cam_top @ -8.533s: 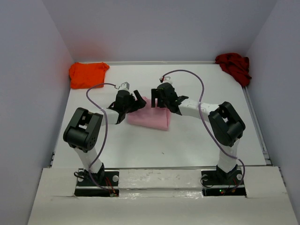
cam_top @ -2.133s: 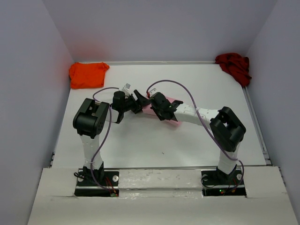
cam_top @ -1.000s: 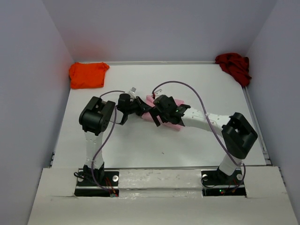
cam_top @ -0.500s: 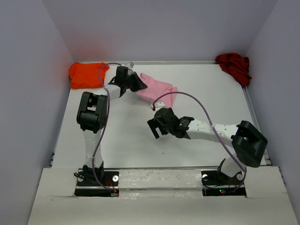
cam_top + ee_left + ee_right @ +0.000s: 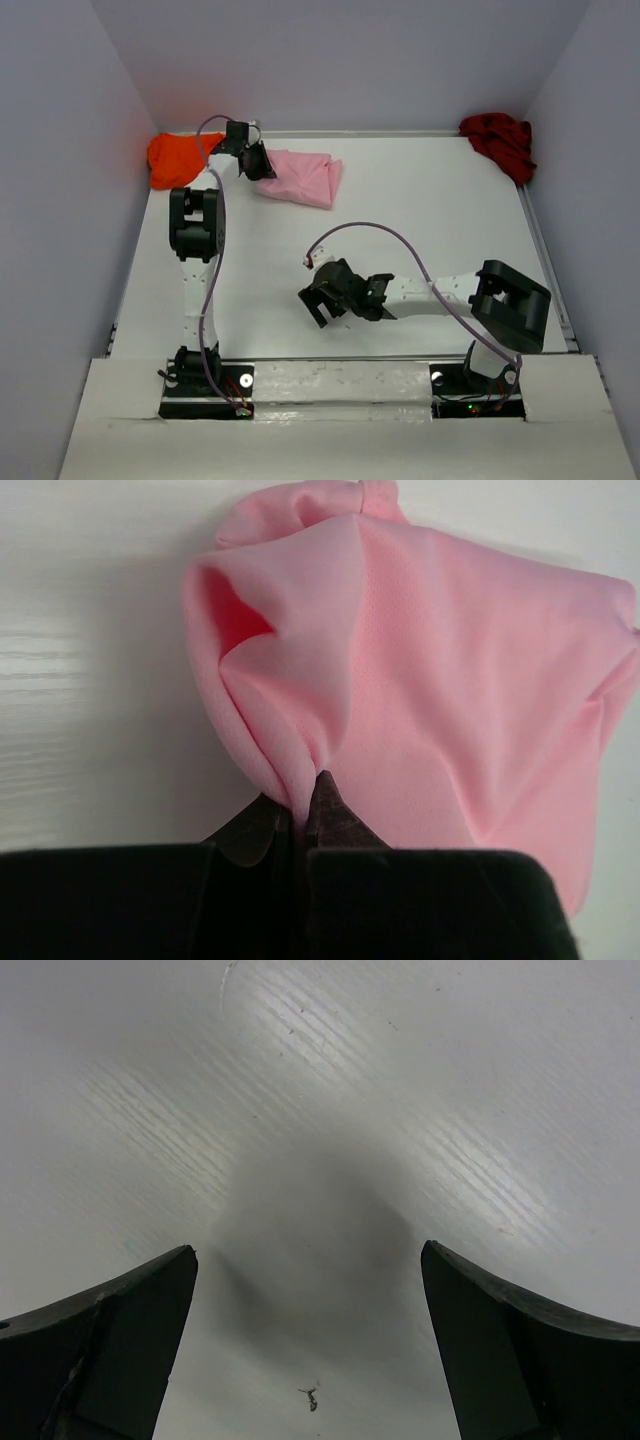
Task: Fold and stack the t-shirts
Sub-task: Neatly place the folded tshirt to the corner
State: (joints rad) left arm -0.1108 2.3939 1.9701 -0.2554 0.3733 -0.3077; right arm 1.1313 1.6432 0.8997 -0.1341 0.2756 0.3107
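Left pincer: your left pincer [image 5: 303, 802] is clamping together on a gathered edge of the pink t-shirt [image 5: 300, 178], and the cloth is bunching into a pleat right at the tips.
Pink t-shirt: it is lying as a folded packet near the far left corner of the bench [image 5: 430, 230], with its gripped end just beside the orange t-shirt [image 5: 180, 160]. You cannot tell whether that end is lifting off the surface.
Right pincer: your right pincer [image 5: 310, 1260] is standing wide apart and gripping nothing. It is hovering over bare bench toward the near edge, well apart from all three shirts.
Orange t-shirt: it is sitting in the far left corner, looking folded.
Dark red t-shirt: it is lying crumpled in the far right corner, not yet folded.
Step in hand: you are probably bringing the folded pink packet across to stack it on the orange one.
Next move: it is calling for a low, steady drag over the orange shirt, then a release once the edges line up. With only one edge pinched, the fold is likely at risk of opening.
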